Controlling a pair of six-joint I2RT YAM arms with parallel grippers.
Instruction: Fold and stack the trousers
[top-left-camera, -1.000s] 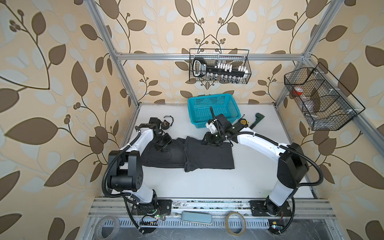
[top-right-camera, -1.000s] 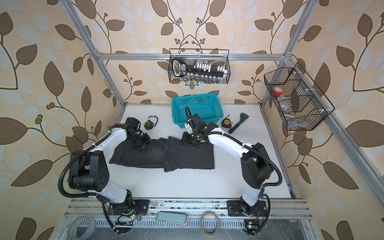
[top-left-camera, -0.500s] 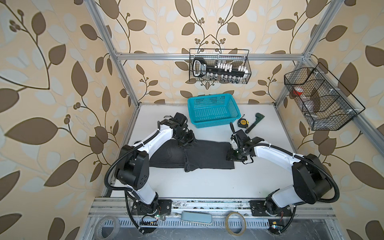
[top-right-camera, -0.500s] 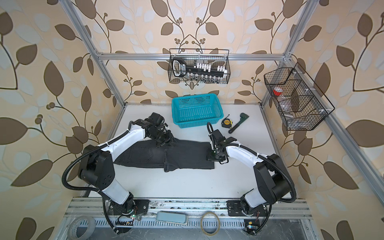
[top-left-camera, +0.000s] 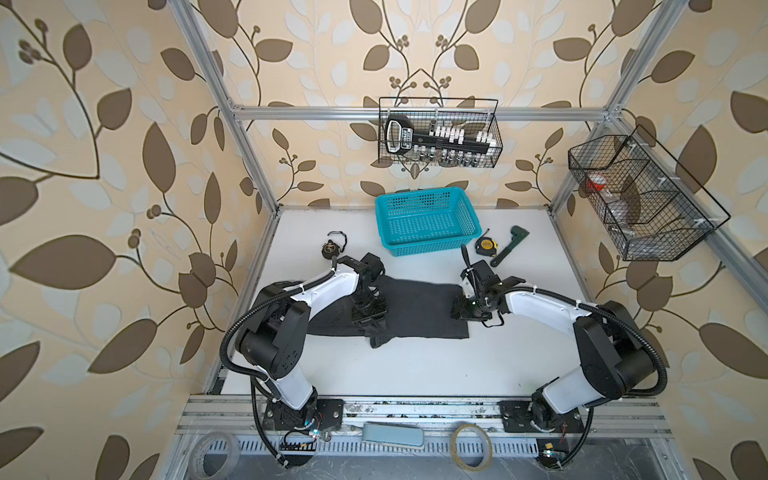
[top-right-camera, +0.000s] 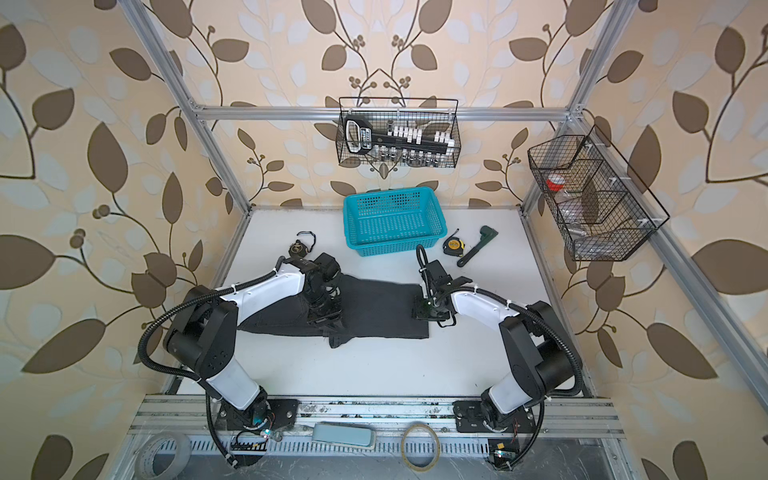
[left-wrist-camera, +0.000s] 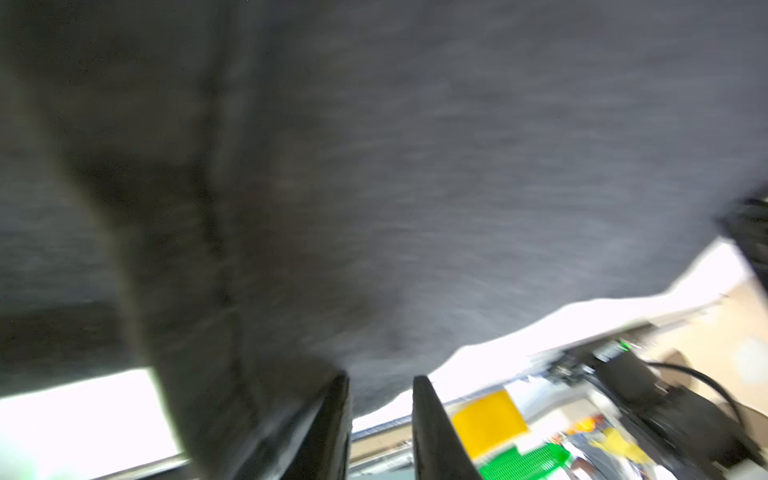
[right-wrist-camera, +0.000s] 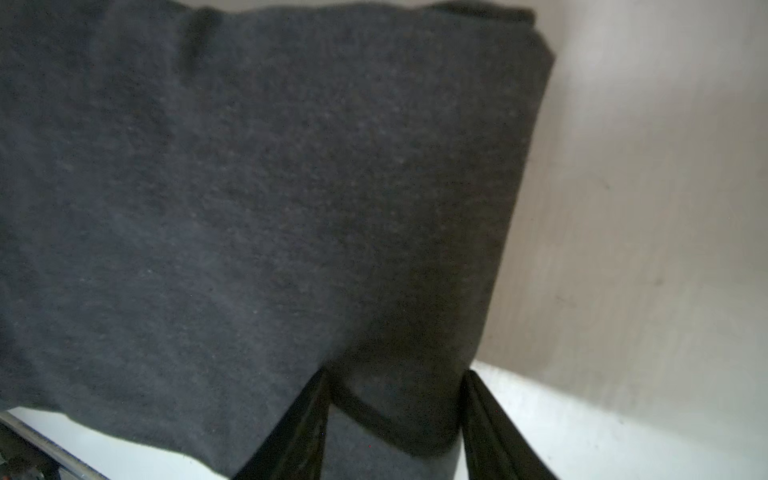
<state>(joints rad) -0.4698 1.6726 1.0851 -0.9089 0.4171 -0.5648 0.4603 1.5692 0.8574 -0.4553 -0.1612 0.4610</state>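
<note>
Left arm (top-left-camera: 328, 286): is rising from the rail (top-left-camera: 415, 409) at the near left, elbow lifted, forearm stretching away and inward, wrist bending down onto the cloth.
Right arm (top-left-camera: 540, 305): is rising from the rail at the near right, elbow up, forearm reaching leftward, wrist tipping down at the cloth's right end.
Hidden: the left arm is covering the trousers' left end in both top views. The left wrist view is smearing with blur, so the seams are hard to read. Both wrist views are cutting off the finger bases.
Trousers (top-left-camera: 415, 307) (top-right-camera: 374, 307): are lying folded as one dark band across the middle of the table (top-left-camera: 415, 374), on the near side of the basket (top-left-camera: 428, 220) and apart from it. A small flap (top-left-camera: 376, 341) is poking out of the near edge.
Left gripper (top-left-camera: 368, 320) (left-wrist-camera: 380, 378): is pointing down at the band's near edge, about midway along, just above the flap. Its fingers (left-wrist-camera: 432, 428) are standing a narrow gap apart with the cloth's edge reaching in between the tips. Through the blur I cannot tell whether they are pinching it.
Right gripper (top-left-camera: 467, 309) (right-wrist-camera: 395, 374): is sitting at the band's right end. Its fingers (right-wrist-camera: 299, 428) are standing a modest gap apart, with the cloth's corner lying between them.
</note>
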